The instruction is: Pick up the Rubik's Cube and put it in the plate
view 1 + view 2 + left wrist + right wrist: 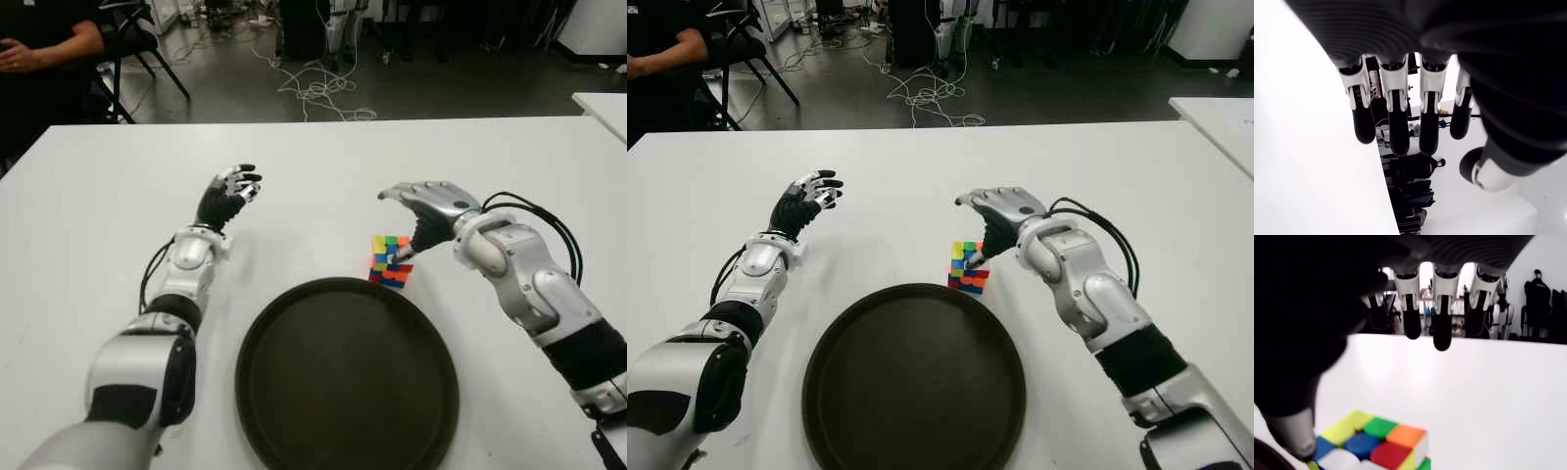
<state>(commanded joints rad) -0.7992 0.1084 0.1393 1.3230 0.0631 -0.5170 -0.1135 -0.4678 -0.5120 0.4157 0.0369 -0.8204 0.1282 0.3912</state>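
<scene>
The Rubik's Cube (390,260) stands on the white table (98,225), just beyond the far rim of the dark round plate (343,382), which has nothing in it. My right hand (407,220) hovers over the cube from the right. Its thumb tip (1300,440) touches the cube's (1371,445) near corner, while its fingers (1442,333) stretch out above the table past the cube without closing on it. My left hand (230,196) shows open to the left of the plate, fingers spread and holding nothing.
A person (39,49) sits beyond the table's far left corner beside a chair (137,44). Cables (313,93) lie on the floor behind the table. Another white table (602,103) edges in at the far right.
</scene>
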